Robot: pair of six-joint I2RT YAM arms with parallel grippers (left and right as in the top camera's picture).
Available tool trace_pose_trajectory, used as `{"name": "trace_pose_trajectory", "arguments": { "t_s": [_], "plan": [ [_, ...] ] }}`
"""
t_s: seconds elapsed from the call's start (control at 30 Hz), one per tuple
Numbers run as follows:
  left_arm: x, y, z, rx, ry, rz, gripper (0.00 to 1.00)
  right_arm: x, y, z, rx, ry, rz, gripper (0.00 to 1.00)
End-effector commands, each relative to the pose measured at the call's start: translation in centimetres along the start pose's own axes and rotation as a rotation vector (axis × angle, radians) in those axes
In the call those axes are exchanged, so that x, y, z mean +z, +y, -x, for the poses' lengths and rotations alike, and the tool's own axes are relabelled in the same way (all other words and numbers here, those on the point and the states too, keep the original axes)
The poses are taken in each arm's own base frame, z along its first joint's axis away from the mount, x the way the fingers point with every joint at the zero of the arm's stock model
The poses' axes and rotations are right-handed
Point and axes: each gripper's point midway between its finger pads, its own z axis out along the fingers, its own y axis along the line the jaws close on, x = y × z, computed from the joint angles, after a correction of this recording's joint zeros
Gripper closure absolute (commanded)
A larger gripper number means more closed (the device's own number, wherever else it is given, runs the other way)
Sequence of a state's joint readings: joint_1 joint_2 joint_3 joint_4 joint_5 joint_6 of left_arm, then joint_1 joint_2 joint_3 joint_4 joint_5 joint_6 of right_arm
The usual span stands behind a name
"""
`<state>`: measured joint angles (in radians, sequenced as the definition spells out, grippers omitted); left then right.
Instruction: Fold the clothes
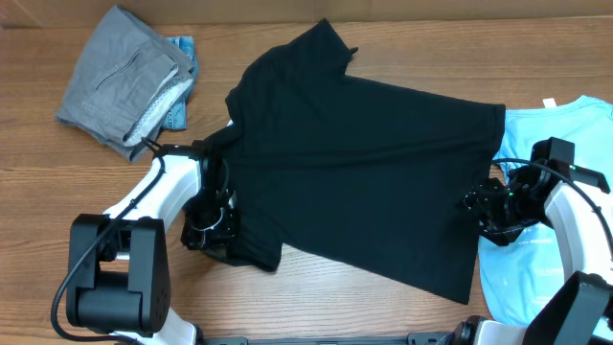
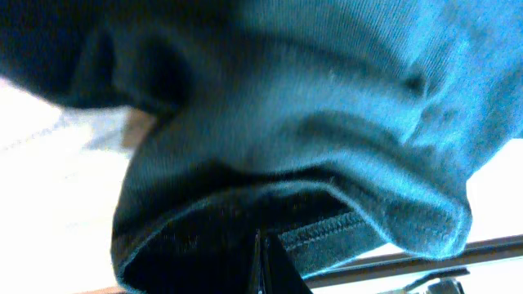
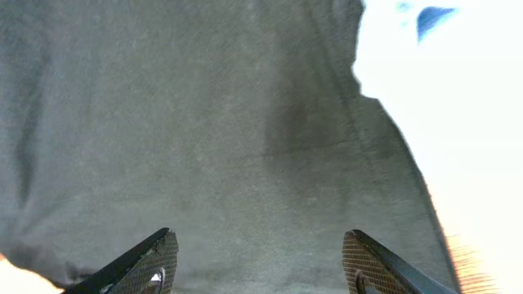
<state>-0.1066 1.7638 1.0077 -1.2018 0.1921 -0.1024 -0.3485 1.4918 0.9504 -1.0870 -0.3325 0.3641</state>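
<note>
The black T-shirt (image 1: 364, 163) lies lengthwise across the table, collar left, hem right. The left gripper (image 1: 213, 225) is bent down and shut just above its sleeve, and the right gripper (image 1: 487, 206) is spread at the hem.

A: The black T-shirt (image 1: 364, 172), what is it made of?
B: Matt knit cloth, soft, with a fine weave and a stitched hem up close.
A: And under it?
B: The table (image 1: 38, 192) is smooth grained wood with a low sheen.
A: Beside the shirt?
B: Left of it the grey pieces (image 1: 115, 81) are matt cloth. Right of it is a light-blue T-shirt (image 1: 565, 144), smooth cloth. The left arm (image 1: 158, 192) has glossy white plastic shells.
</note>
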Motion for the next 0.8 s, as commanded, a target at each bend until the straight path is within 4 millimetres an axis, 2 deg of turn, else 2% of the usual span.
{"name": "trace_pose_trajectory", "arguments": {
  "t_s": [0.0, 0.23, 0.3, 0.4, 0.47, 0.5, 0.53, 0.67, 0.77],
  "plan": [
    [-2.7, -0.4, 0.4, -0.012, -0.029, -0.027, 0.96, -0.1, -0.8, 0.5, 0.017, -0.027, -0.037, 0.29],
    [-7.4, 1.2, 1.9, -0.055, -0.105, 0.009, 0.96, -0.2, -1.5, 0.4, 0.077, -0.032, -0.073, 0.29],
    [-7.4, 1.4, 1.7, -0.060, -0.101, 0.014, 0.79, -0.2, -1.5, 0.4, 0.077, -0.032, -0.075, 0.29],
    [-6.5, 1.2, 0.9, -0.060, -0.062, 0.005, 0.59, -0.2, -1.5, 0.4, 0.077, -0.033, -0.076, 0.29],
    [-5.2, 0.9, 0.4, -0.055, -0.035, -0.006, 0.52, -0.2, -1.5, 0.4, 0.077, -0.033, -0.076, 0.29],
    [-4.4, 0.9, 0.3, -0.058, -0.027, -0.008, 0.44, -0.2, -1.5, 0.4, 0.076, -0.033, -0.075, 0.29],
    [-3.7, 1.0, 0.2, -0.064, -0.022, -0.011, 0.41, -0.2, -1.5, 0.4, 0.077, -0.033, -0.076, 0.29],
    [-1.2, 0.5, -0.6, -0.073, 0.012, -0.061, 0.41, -0.2, -1.6, 0.5, 0.076, -0.035, -0.079, 0.29],
    [-0.6, -0.3, -0.7, -0.073, 0.016, -0.111, 0.44, -0.2, -1.6, 0.5, 0.076, -0.035, -0.078, 0.29]
  ]
}}
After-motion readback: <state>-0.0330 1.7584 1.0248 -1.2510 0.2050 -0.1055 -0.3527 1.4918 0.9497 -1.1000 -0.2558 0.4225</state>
